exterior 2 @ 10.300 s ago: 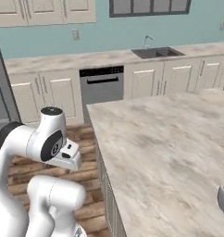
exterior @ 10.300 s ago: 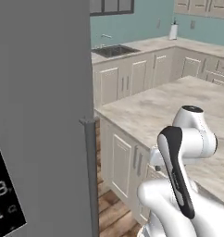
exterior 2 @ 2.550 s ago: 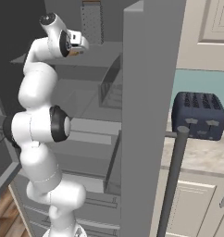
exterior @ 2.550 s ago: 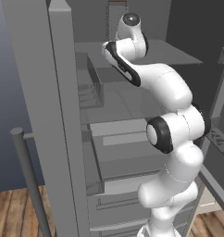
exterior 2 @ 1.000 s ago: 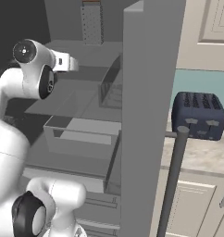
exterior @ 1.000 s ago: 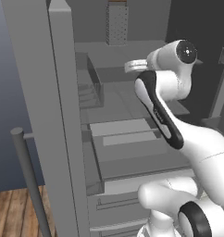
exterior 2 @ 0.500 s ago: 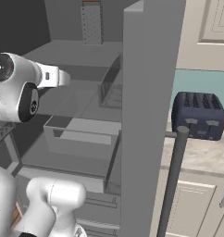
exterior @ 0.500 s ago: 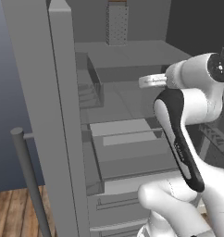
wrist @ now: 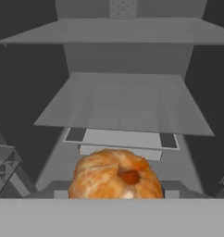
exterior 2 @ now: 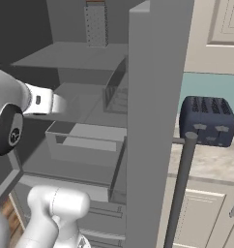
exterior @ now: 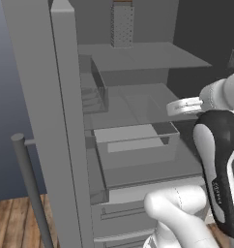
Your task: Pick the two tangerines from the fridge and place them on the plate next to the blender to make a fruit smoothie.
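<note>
Flat rendered light, no real glare. Fridge (exterior: 133, 97) interior dim, grey on grey, back corners go near black. Soft shading under shelves, no hard shadows. Hand view low-res, soft; tangerine (wrist: 115, 176) brightest spot, slightly blurry. No edge distortion, base views sharp enough.

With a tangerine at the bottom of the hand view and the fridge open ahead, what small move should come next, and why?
Probably keep drawing the hand straight back out of the fridge. In the hand view the tangerine sits at the very bottom where the jaws close, apparently gripped, and the shelves lie ahead of it, so the fruit looks clear of them and ready for carrying.
</note>
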Robot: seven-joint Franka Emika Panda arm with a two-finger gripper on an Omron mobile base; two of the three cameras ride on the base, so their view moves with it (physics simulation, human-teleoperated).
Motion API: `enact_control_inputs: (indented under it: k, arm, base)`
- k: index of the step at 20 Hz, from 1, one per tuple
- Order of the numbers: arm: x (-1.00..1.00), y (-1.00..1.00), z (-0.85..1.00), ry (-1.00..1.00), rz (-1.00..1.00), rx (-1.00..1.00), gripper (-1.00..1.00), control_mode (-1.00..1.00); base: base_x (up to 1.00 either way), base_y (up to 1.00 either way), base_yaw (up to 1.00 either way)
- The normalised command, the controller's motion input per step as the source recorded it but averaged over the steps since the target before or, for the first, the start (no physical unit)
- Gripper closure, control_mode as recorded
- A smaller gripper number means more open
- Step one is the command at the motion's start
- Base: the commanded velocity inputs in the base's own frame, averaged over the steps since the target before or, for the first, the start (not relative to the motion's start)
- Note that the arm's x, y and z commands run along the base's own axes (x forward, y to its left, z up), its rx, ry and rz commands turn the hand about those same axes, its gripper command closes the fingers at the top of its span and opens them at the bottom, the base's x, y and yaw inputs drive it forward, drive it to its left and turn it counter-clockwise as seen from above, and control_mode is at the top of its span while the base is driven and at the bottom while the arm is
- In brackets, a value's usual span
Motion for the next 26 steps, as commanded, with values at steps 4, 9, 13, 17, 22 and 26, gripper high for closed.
enact_control_inputs:
  k: [4,9,13,17,22,26]
  arm:
    - [-1.0,-0.01,-0.29,0.29,0.0,-0.05,1.0,-1.0]
    - [-1.0,0.0,-0.33,0.13,0.0,-0.04,1.0,-1.0]
    - [-0.94,0.0,-0.16,0.01,0.0,-0.01,1.0,-1.0]
    - [-0.17,0.0,0.0,0.0,0.0,0.0,1.0,-1.0]
    - [0.0,0.0,-0.01,0.0,0.0,-0.01,1.0,-1.0]
    - [-0.38,-0.04,0.0,0.0,0.08,-0.05,1.0,-1.0]
  base:
    - [0.0,0.0,0.0]
    - [0.0,0.0,0.0]
    - [0.0,0.0,0.0]
    - [0.0,0.0,0.0]
    - [0.0,0.0,0.0]
    - [0.0,0.0,0.0]
